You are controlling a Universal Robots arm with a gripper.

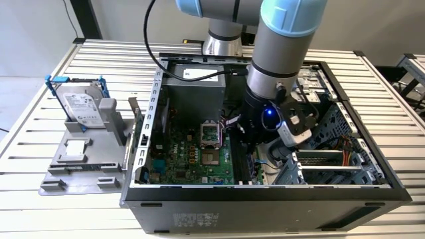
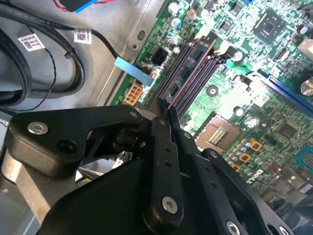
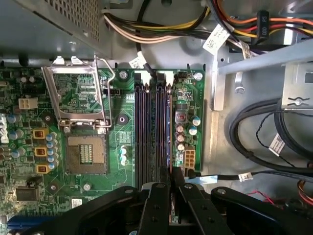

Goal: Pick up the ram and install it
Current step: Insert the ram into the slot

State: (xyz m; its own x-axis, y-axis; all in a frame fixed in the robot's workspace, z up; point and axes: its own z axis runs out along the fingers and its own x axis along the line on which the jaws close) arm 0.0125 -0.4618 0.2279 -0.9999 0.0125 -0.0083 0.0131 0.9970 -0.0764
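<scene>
Gripper pinching the ram over the motherboard's edge slots

In both wrist views the gripper (image 3: pixel 170 172) (image 2: pixel 168 115) has its fingers drawn narrow on one end of the ram (image 3: pixel 168 127) (image 2: pixel 191 74). The ram stands edge-on along the memory slots (image 3: pixel 146 132) by the motherboard (image 3: pixel 190 95) edge; whether it is seated cannot be told. Beyond lies the open CPU socket (image 3: pixel 85 154). Farther off, outside the case (image 1: pixel 265 191), a hard drive (image 1: pixel 83 104) stands near the table (image 1: pixel 27 164) edge at the exterior view's left.

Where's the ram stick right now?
In the first wrist view the ram sits edge-on between the gripper's jaws, lined up with the black memory slots farthest from the processor socket, inside the computer case.
</scene>
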